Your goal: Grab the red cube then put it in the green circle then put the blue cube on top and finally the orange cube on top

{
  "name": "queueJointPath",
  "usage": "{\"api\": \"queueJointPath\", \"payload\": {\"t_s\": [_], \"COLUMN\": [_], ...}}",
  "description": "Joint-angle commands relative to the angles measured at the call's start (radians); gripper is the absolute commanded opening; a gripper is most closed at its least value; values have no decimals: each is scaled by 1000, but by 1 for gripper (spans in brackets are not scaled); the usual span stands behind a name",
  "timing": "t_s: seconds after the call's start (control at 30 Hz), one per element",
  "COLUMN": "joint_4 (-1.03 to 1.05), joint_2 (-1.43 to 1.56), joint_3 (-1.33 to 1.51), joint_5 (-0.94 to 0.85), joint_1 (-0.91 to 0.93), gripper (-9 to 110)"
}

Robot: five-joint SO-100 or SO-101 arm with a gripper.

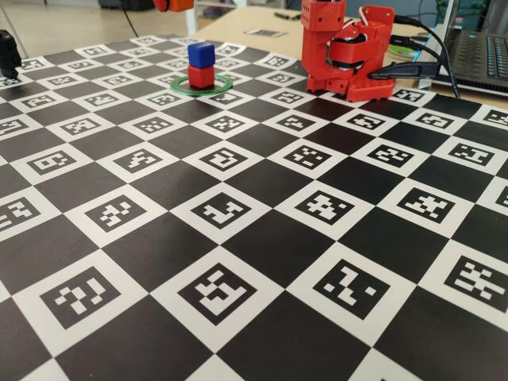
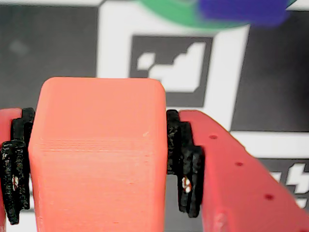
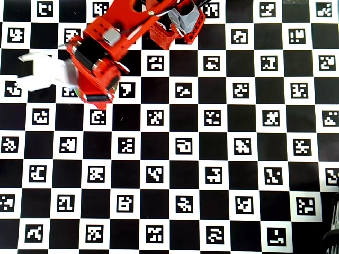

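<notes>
In the fixed view the blue cube (image 1: 201,54) sits on the red cube (image 1: 201,76), inside the green circle (image 1: 224,86) at the far side of the mat. In the wrist view my gripper (image 2: 99,169) is shut on the orange cube (image 2: 96,145), with the black pads (image 2: 186,164) pressed on both of its sides. It hangs in the air, with the blue cube (image 2: 241,12) and the green circle (image 2: 169,12) blurred at the top edge ahead of it. In the fixed view only a bit of the gripper (image 1: 173,4) shows at the top edge, above the stack. In the overhead view the arm (image 3: 98,55) hides the stack.
The red arm base (image 1: 349,55) stands at the back right of the checkered marker mat (image 1: 238,238). A laptop (image 1: 480,55) and cables lie behind it on the right. A black object (image 1: 8,51) stands at the far left edge.
</notes>
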Motion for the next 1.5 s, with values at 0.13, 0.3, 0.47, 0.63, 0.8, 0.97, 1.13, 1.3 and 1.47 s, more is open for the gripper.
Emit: {"api": "queueJointPath", "payload": {"t_s": [0.13, 0.3, 0.47, 0.63, 0.8, 0.97, 1.13, 1.3, 1.47], "joint_4": [5, 6, -20, -78, -140, -189, -232, -249, -253], "joint_2": [121, 161, 207, 222, 222, 224, 241, 249, 249], "joint_3": [-28, 18, 100, 192, 265, 321, 357, 371, 380], "joint_5": [-69, -63, -51, -46, -51, -52, -43, -54, -63], "joint_1": [161, 170, 141, 126, 123, 117, 112, 114, 120], "gripper": [9, 9, 9, 10, 10, 10, 10, 10, 10]}}
